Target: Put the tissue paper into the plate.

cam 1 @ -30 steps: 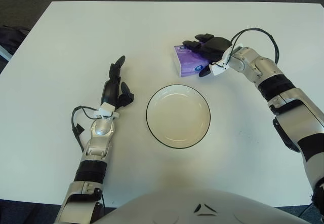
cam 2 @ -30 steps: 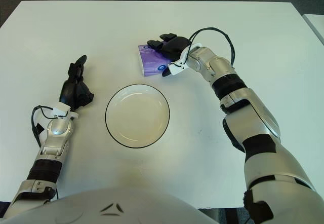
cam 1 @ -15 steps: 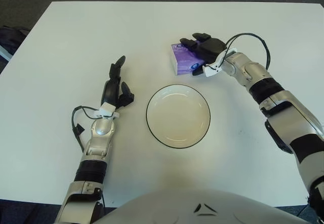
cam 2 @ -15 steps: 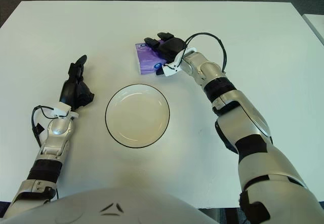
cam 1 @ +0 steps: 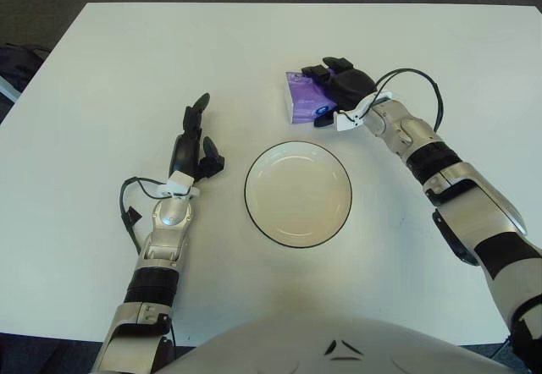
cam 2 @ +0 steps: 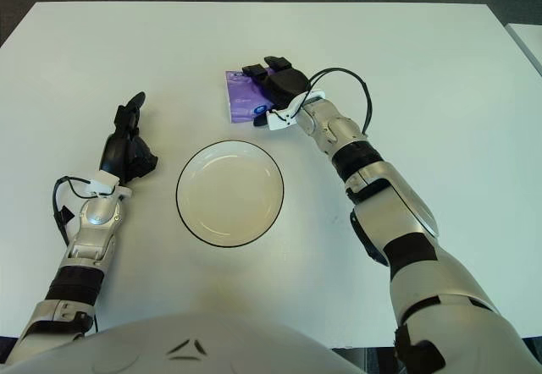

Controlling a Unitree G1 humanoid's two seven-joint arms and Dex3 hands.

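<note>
**Purple tissue pack nudged left under the right hand**

The right hand (cam 1: 337, 88) has slid further over the tissue pack (cam 1: 301, 100), fingers curled around it, beyond the plate (cam 1: 298, 194) on the table (cam 1: 127, 61). Lifting looks next. The left hand (cam 1: 193, 147) lies spread, left of the plate.

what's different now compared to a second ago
The right hand, lying over the purple tissue packet, has slid towards the robot's left, and the packet has shifted that way with it. Whether the fingers have closed on it is unclear. The white black-rimmed plate, still empty, and the left hand, left of it, have not moved.
</note>
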